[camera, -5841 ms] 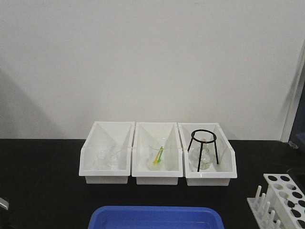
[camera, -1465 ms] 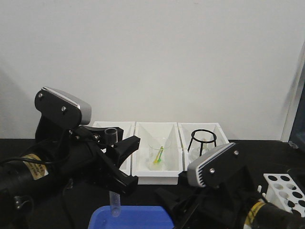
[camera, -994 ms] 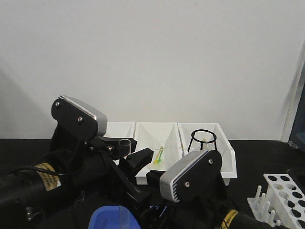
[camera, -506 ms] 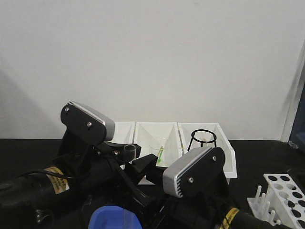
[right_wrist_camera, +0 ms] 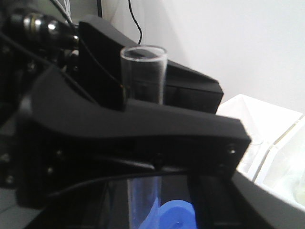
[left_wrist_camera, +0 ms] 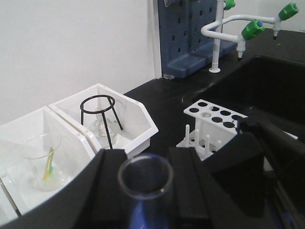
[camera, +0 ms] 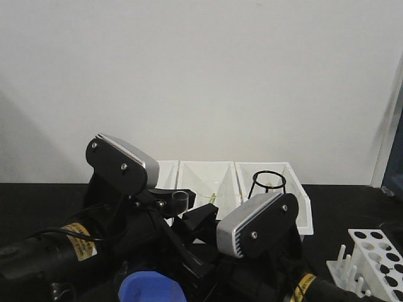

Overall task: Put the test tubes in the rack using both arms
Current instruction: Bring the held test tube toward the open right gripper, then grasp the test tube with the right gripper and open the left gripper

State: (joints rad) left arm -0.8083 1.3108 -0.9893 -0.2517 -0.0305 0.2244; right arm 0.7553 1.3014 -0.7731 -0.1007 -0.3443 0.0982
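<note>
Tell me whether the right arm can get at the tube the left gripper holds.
Probably yes. The tube stands upright in the left gripper, its top sticking out above the fingers, and the right arm is right beside it with nothing seen between them.

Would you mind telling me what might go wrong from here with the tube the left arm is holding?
1. The left gripper clamps the test tube just below its rim; smooth glass held so high might slip and drop towards the blue tray.
2. The right arm is crowded close against it, so a slightly misjudged move might knock or crack the tube.
</note>
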